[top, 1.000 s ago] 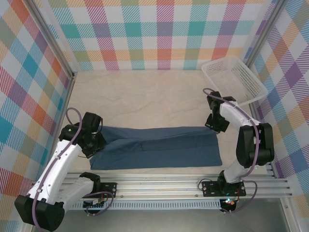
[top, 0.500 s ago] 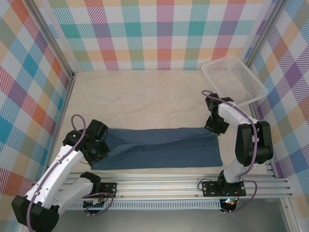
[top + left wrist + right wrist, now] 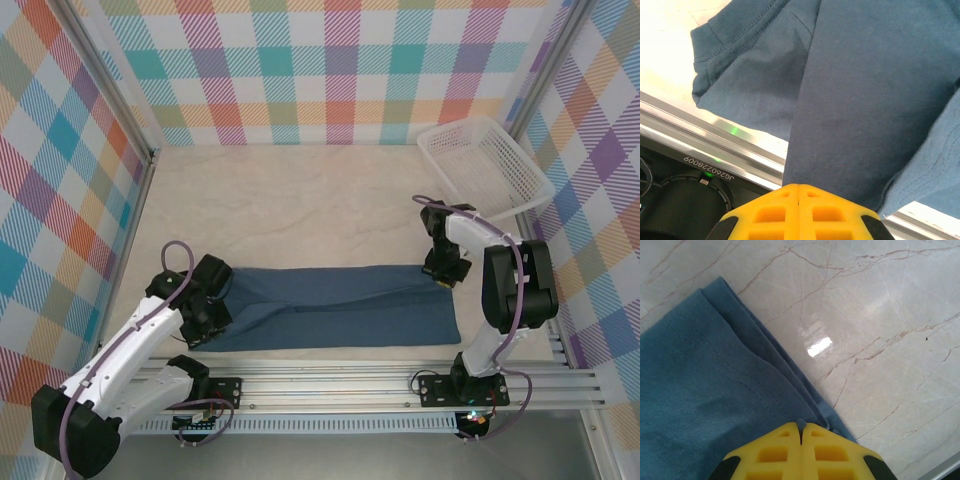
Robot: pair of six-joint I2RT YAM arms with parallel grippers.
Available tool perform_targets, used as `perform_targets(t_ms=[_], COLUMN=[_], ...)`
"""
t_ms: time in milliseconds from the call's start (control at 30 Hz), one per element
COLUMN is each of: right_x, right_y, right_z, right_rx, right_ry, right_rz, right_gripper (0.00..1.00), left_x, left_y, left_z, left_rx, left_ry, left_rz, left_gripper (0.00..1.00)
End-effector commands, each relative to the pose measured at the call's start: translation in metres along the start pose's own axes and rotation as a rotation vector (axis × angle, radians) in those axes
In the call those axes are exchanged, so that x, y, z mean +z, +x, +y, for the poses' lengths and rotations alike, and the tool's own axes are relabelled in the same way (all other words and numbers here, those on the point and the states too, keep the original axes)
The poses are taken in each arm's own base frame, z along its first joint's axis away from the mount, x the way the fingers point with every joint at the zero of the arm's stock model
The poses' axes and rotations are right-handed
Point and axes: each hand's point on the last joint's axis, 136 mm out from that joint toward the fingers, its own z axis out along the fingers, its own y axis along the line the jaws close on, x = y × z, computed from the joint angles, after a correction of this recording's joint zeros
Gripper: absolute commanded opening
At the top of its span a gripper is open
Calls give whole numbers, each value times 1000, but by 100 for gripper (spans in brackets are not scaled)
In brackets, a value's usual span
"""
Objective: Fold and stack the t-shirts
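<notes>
With the left gripper (image 3: 799,187) and right gripper (image 3: 801,426) pinched on opposite ends of the plain slate-blue fabric t-shirt (image 3: 340,305), raising both evenly should prevent sagging.

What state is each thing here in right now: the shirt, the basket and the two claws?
t-shirt: folded into a long strip, lying on the table.
left gripper: shut on the t-shirt's left end.
right gripper: shut on the t-shirt's far right corner.
basket: upright, looks empty.
</notes>
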Motion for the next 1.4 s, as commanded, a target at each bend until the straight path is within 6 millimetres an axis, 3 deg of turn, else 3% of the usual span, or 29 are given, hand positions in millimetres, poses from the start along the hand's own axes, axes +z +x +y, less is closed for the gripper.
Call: perform_targets(t_ms=[0, 267, 367, 467, 667, 767, 900, 967, 1133, 1267, 1367], right_x=[0, 0, 1, -8, -38, -44, -32, -17, 18, 25, 25], right_y=[5, 12, 15, 13, 5, 4, 15, 27, 44, 41, 37], right_z=[-9, -14, -19, -29, -38, -20, 20, 22, 9, 4, 8], right_rx=[3, 28, 53, 93, 163, 147, 105, 133, 141, 119, 109], right_ry=[48, 56, 64, 77, 16, -85, -236, -217, -91, -36, -44], right_rz=[9, 14, 3, -35, -151, -178, -93, -15, 119, 128, 121], right_gripper=[0, 0, 21, 31, 31, 22, 13, 10, 8, 9, 12], left_x=[1, 4, 2, -8, -41, -55, -50, -39, 1, 23, 33], left_y=[1, 5, 4, 0, -22, -40, -78, -100, -161, -191, -203], left_z=[4, 7, 7, 4, -7, -23, -46, -55, -55, -54, -58], left_rx=[-5, -13, -19, -31, -54, -64, -120, -176, -256, -287, -293], left_ry=[-26, -42, -35, -10, 25, 46, 73, 129, 151, 151, 143], left_rz=[-6, 2, -8, -31, -128, -177, -162, -122, -84, -69, -47], left_gripper=[0, 0, 1, 16, 27, 34, 38, 38, 39, 39, 40])
